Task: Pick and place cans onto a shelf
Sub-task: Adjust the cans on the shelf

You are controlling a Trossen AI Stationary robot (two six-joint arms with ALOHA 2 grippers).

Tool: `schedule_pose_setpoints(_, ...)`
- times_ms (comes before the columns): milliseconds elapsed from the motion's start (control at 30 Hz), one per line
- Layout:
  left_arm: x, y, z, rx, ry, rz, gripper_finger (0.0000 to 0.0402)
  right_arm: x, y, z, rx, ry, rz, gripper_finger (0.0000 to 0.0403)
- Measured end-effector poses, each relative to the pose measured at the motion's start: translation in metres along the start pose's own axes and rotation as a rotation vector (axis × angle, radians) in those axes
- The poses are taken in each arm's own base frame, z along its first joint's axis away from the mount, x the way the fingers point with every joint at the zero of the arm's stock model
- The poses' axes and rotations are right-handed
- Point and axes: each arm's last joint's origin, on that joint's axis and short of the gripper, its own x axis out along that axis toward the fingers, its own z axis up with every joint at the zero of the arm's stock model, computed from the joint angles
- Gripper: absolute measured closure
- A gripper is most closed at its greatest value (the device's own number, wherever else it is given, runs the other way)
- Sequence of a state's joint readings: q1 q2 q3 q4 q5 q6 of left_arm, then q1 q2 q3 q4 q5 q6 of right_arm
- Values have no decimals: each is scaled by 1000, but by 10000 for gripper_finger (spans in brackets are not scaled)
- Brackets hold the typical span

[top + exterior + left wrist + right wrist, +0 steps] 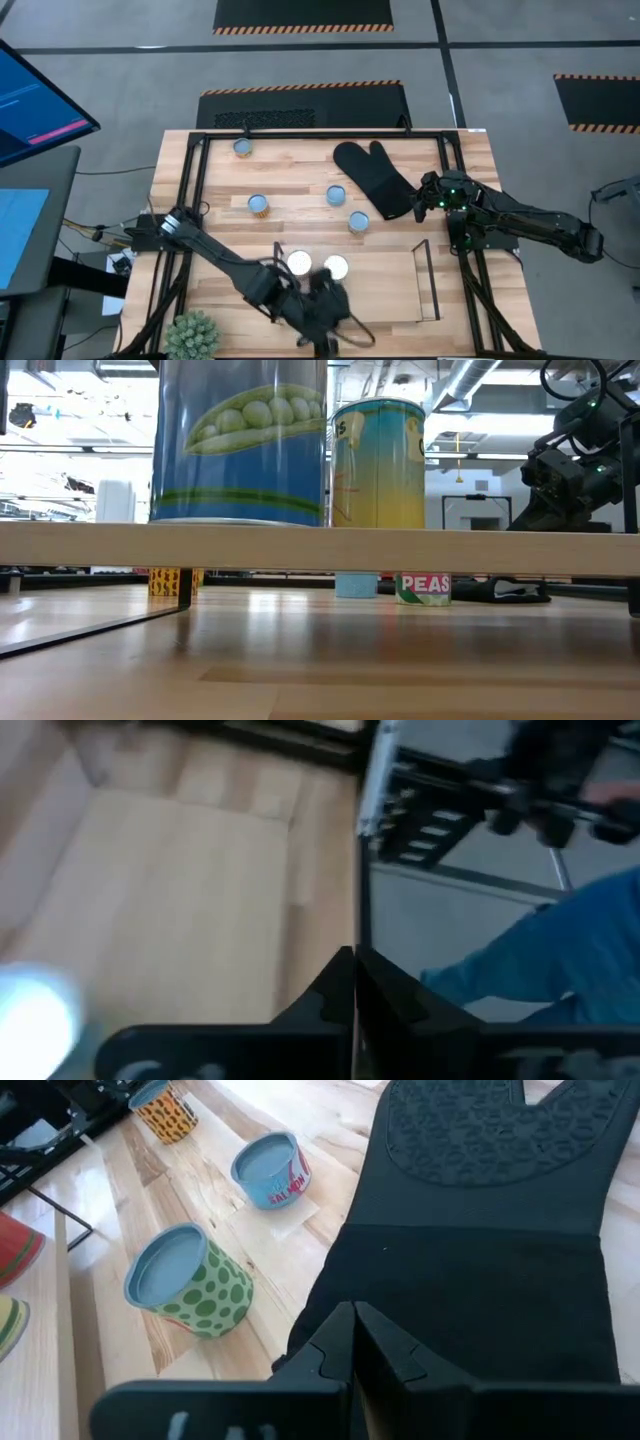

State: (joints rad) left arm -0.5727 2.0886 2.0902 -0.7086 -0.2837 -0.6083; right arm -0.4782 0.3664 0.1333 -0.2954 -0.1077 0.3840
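Two cans already stand on the shelf [425, 283]: a white-topped can [300, 263] and a second white-topped can [335, 267] just right of it, both at the shelf's left end. Your left hand [322, 300] sits on the near side of that pair, very close to them, and its wrist view shows the two fingers pressed together with nothing between them. The rest of the shelf base to the right is bare wood.

Four cans wait on the desk [470, 190], all on the far side of the shelf. The green-spotted can [190, 1282] is closest to it, a blue salmon can [272, 1168] lies just beyond, a third blue-topped can [259, 204] is off to the left, and the far-left can [243, 148] stands well apart by the back rail. All stand upright, so no long axis to line up.

Your right hand [432, 203], fingers also closed and empty, hovers over the black oven mitt [378, 178]; from there the spotted can lies to its left and slightly nearer, just beside the mitt's edge. The right arm looks the better placed for it; watch the mitt.
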Motion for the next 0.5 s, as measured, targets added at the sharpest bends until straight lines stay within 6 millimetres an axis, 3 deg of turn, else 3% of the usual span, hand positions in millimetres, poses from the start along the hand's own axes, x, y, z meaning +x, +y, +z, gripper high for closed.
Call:
schedule_pose_setpoints(167,28,-15,-9,91,21,-12,401,0,-2,-4,5,44,-18,369)
schedule_pose_setpoints(400,63,-17,-27,122,166,15,401,0,-2,-6,7,59,-24,369)
schedule_pose_setpoints(500,65,-15,-32,70,204,27,401,0,-2,-6,6,59,-24,369)
